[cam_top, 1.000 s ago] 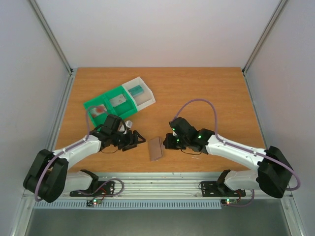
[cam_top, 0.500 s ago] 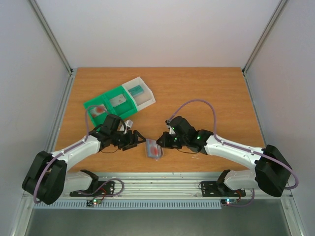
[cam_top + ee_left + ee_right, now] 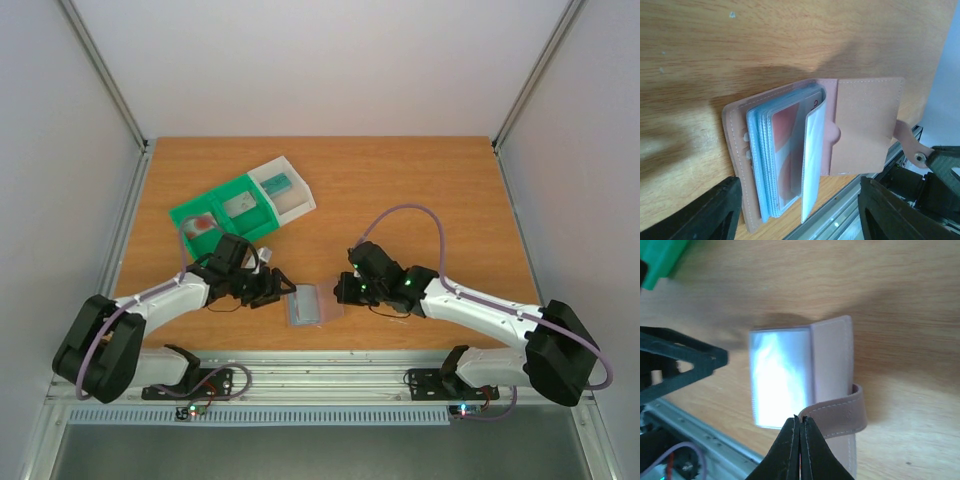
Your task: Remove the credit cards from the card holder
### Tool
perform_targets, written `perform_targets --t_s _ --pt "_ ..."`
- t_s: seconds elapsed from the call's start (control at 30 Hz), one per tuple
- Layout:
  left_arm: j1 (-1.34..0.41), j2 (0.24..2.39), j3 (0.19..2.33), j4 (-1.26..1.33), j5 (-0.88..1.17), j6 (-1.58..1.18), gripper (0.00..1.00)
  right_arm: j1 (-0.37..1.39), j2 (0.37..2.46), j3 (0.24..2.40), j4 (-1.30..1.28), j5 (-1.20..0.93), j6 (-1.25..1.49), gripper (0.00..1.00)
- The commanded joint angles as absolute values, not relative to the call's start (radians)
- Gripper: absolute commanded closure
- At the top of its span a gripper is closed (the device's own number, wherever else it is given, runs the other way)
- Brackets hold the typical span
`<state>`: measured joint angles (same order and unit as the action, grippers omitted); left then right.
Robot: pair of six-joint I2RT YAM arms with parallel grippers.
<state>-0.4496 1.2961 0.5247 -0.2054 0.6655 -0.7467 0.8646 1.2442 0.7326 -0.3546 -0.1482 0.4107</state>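
The card holder (image 3: 308, 304) lies opened on the table near the front edge, a pinkish-tan wallet with a stack of clear sleeves (image 3: 771, 165). A credit card with a red blotch (image 3: 787, 142) shows inside the top sleeves. The cover flap (image 3: 865, 125) lies to the right. My left gripper (image 3: 800, 215) is open, its fingers (image 3: 710, 212) standing on either side of the holder without touching it. My right gripper (image 3: 801, 421) is shut on the holder's strap (image 3: 840, 412), which curls up from the cover (image 3: 832, 355).
A green-and-white compartment tray (image 3: 258, 210) stands behind the left arm, with a red-blotched card (image 3: 203, 225) and a teal card (image 3: 278, 183) in it. The metal rail (image 3: 330, 375) runs just in front of the holder.
The card holder went from closed to lying open with its sleeves showing. The right gripper drew the strap to the right. The left gripper's jaws stayed beside the holder.
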Motion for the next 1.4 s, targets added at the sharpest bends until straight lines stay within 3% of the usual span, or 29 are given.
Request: perform_targets --t_s 0.0,0.13,0.67,1.37 --pt "-0.457 1.311 0.511 -0.159 0.663 -0.727 0.37 0.862 1.215 0.691 -0.433 -0.032 0.374 0.99" --pt "-0.471 1.31 0.512 -0.13 0.674 -0.748 0.46 0.862 1.219 0.663 -0.424 -0.009 0.362 0.99" --pt "-0.482 1.391 0.504 0.065 0.732 -0.815 0.35 0.861 1.266 0.635 -0.381 0.023 0.34 0.99" --pt "-0.57 1.549 0.55 0.27 0.761 -0.903 0.46 0.848 1.244 0.681 -0.409 0.117 0.231 0.96"
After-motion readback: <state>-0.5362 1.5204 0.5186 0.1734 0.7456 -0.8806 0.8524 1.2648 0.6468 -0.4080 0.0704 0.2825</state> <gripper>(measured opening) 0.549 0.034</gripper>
